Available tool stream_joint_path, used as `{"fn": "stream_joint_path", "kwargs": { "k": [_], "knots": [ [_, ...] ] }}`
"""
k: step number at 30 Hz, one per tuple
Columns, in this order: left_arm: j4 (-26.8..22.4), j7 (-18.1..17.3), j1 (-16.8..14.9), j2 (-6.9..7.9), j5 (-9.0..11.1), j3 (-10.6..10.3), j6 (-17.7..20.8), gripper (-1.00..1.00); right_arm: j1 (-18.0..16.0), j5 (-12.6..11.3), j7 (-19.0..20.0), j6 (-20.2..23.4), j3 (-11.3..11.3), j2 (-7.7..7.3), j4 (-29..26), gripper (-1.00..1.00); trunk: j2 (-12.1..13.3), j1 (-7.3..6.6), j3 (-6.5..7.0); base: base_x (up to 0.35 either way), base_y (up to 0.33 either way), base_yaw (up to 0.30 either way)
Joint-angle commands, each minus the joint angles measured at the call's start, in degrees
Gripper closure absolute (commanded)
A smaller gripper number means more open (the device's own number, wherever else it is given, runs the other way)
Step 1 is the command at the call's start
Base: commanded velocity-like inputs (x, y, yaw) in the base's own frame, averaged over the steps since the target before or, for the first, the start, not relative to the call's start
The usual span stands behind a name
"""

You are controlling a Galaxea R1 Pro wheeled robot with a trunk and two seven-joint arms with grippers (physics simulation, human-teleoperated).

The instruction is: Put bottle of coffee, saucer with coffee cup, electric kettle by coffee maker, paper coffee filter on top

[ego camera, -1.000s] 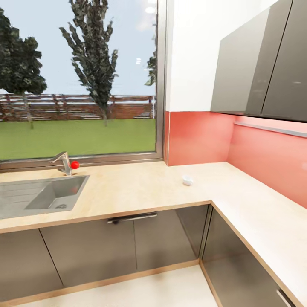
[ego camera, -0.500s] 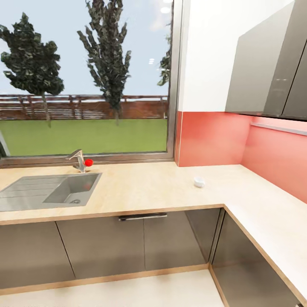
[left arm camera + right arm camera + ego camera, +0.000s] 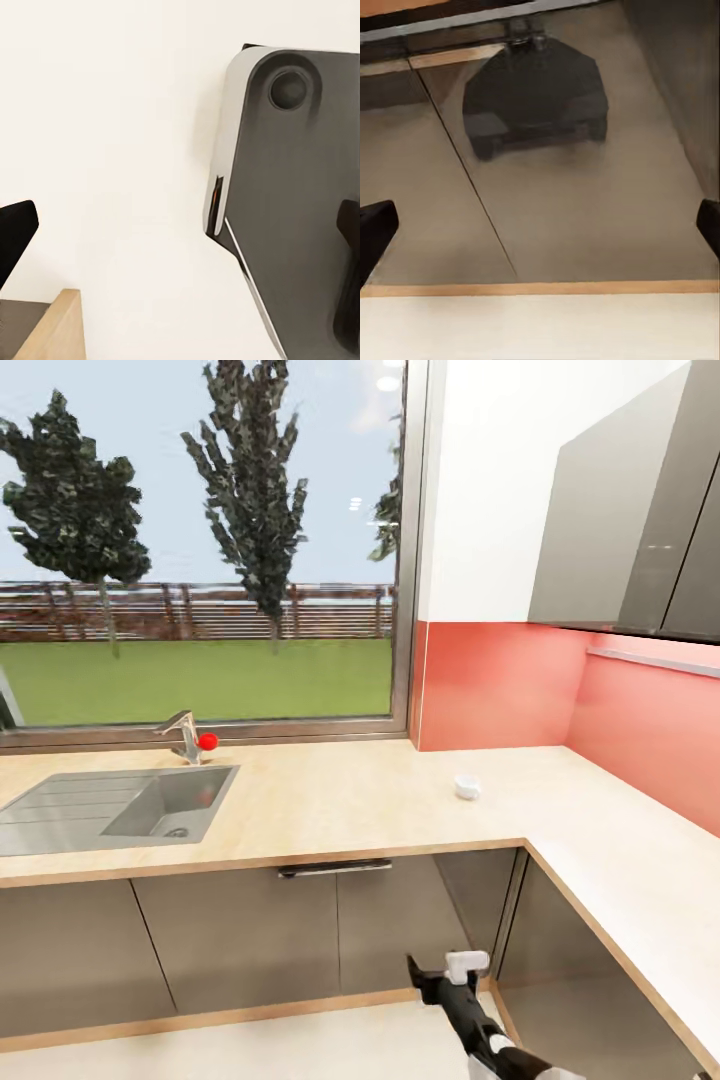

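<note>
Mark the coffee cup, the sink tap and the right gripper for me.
coffee cup [image 3: 466, 787]: head view, on its white side.
sink tap [image 3: 183, 732]: head view, on the metal spout.
right gripper [image 3: 444, 967]: head view, between its fingertips.

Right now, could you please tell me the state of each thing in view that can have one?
Small white coffee cup: standing on the light tan kitchen countertop, no saucer under it.
Grey sink: holds nothing, metal tap not running.
Dark grey base cabinet doors: shut.
Glossy grey wall cabinets: shut.
Right gripper: open, holding nothing, facing a cabinet front.
Left gripper: open, holding nothing.
</note>
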Motion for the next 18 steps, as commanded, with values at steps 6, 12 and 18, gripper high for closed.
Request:
{"fn": "stream_joint_path", "kwargs": {
  "k": [6,12,18],
  "knots": [
    [-0.1,-0.3,0.0,-0.23,-0.5,0.5,-0.1,-1.0,-4.5,-4.3,0.4,-0.2,0.2,-0.02,-0.4,-1.0,-0.1,0.02,-0.08,-0.066,0.0,0.0],
    [-0.3,-0.3,-0.1,-0.37,-0.5,0.6,-0.1,-1.0,-7.4,-5.0,0.4,-0.2,0.2,-0.2,-0.4,-1.0,-0.1,0.02,-0.08,-0.288,0.0,0.0],
    [-0.4,-0.3,-0.2,-0.45,-0.5,0.6,0.0,-1.0,-10.6,-5.9,0.4,-0.1,-3.4,-0.42,-0.4,-1.0,-0.1,0.02,-0.08,-0.127,0.0,0.0]
  ]
}}
